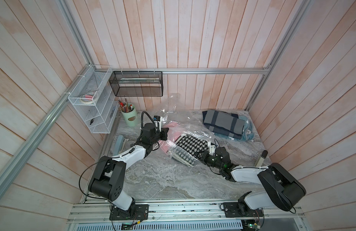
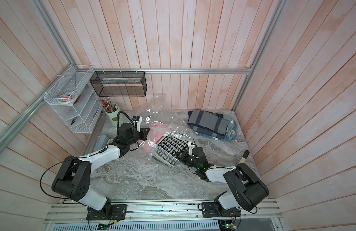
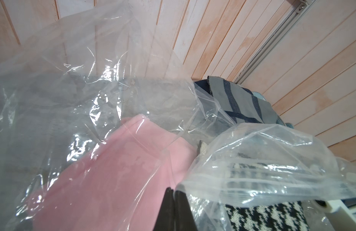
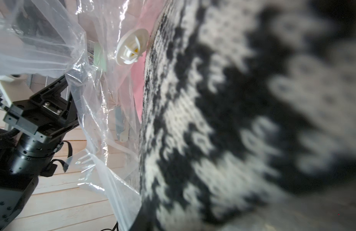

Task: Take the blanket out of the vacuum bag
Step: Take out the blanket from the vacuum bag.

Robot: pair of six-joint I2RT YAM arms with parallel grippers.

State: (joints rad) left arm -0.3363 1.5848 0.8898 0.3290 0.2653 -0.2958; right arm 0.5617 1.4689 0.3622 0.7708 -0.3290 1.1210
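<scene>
At frame centre, showed the light, slippery vacuum bag (image 1: 188,128) crumpled around a soft houndstooth blanket (image 1: 191,145), left gripper (image 1: 167,132) pinched shut on its plastic, right gripper (image 1: 196,154) at the blanket's lower edge, probably the best hold, fingers slightly open.

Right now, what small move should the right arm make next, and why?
Probably the right gripper should shut its jaws on the houndstooth blanket and tug: it already sticks out of the vacuum bag, whose film the left gripper pinches.
</scene>
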